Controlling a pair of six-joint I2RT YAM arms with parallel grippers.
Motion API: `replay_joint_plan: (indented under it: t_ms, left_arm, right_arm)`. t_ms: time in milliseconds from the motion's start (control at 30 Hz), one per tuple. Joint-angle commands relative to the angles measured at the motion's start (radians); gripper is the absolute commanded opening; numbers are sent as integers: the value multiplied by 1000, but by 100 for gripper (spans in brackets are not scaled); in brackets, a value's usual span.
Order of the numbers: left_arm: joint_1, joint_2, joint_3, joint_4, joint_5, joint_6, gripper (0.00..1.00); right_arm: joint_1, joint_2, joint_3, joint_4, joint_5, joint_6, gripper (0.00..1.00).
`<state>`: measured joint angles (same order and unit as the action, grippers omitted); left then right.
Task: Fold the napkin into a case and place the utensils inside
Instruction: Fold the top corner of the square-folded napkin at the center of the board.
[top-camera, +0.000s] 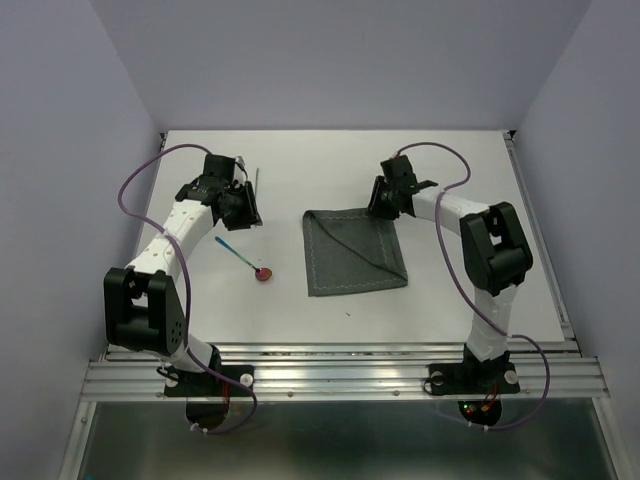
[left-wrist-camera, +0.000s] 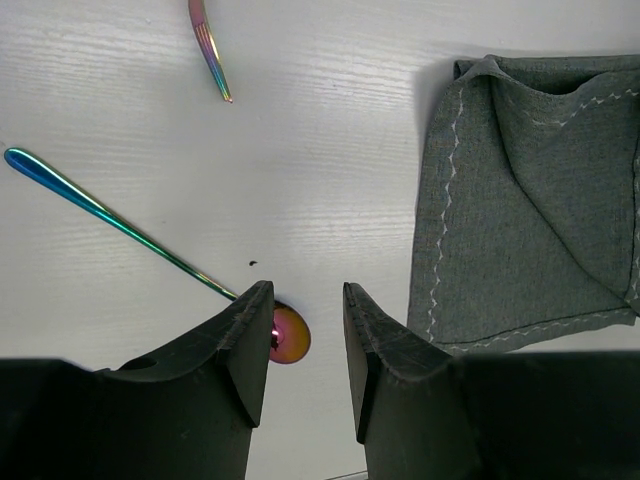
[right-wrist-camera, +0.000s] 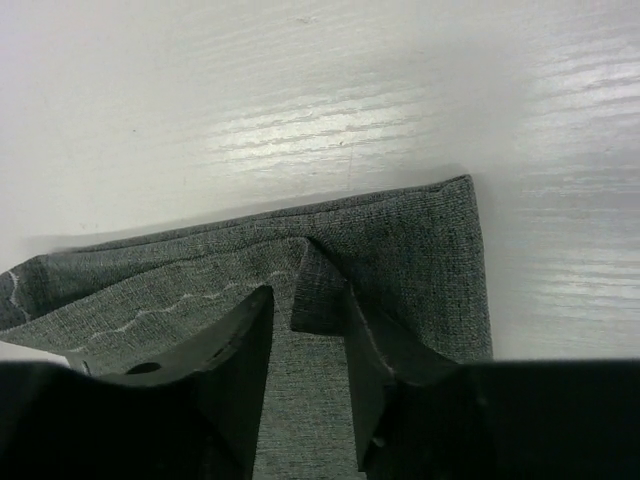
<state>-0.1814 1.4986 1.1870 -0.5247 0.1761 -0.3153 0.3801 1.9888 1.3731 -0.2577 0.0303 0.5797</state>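
Grey woven napkin (top-camera: 355, 255), folded, stitched seams; right gripper (right-wrist-camera: 305, 302) parted, loose astride raised pleat; left gripper (left-wrist-camera: 307, 296) half-open, empty.

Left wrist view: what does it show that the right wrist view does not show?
Only left wrist: the spoon, the slim utensil's tip, and the open left gripper beside the spoon's bowl. Only right wrist: the open right gripper astride a raised crease at the napkin's corner. Both: the napkin and the white table.

White arms (top-camera: 172, 238), black joints and bases; looping purple cables (top-camera: 175, 148).
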Motion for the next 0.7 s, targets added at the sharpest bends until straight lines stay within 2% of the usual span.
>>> replay_joint_plan:
  t_ms: [0,100,267,367,467,500,667]
  left_arm:
    - [-12,-9,13,8,29,1,43]
    - [-41,-3,16,25,39,-14,41]
    - [-140,67,74,51,40,-41,35]
    - [-194,139,131,64,49,-53,28]
    - [-228,219,202,75,65,-56,19]
    - [-239,239,221,77,80,-59,13]
    - [-265,359,339,97,135,-53,1]
  right_arm:
    - [-4,-116,-6,29,63,-1,46]
    - [-4,-198,-55,26,54,-14,56]
    - [-4,-358,-215,17,62,-9,57]
    - [-4,-459,-324,6,39,6,51]
    - [5,-537,-405,-15,8,17,37]
    - [14,-548,-419,-32,-4,20,27]
    - [46,-573,-473,-58,-92,26,13]
